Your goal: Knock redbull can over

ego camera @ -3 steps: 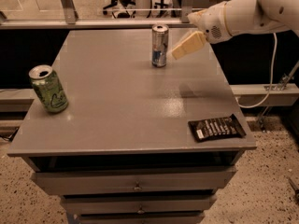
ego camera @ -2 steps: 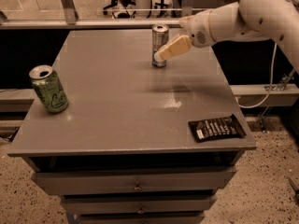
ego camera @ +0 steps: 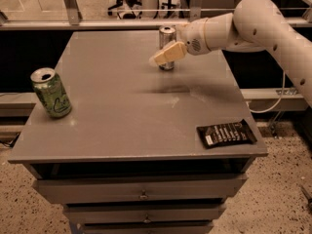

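The redbull can [ego camera: 166,36] is a slim silver and blue can. It stands upright near the far edge of the grey table [ego camera: 122,106]. My gripper [ego camera: 165,55] reaches in from the right on a white arm. Its cream fingers [ego camera: 168,54] lie across the front of the can's lower half and hide it. I cannot tell whether they touch the can.
A wider green can [ego camera: 51,92] stands upright at the table's left edge. A dark snack packet [ego camera: 226,133] lies flat near the front right corner. Drawers sit below the tabletop. A metal rail runs behind the table.
My gripper has moved left, from the right of the redbull can to across its front. The can still stands upright in the same place.
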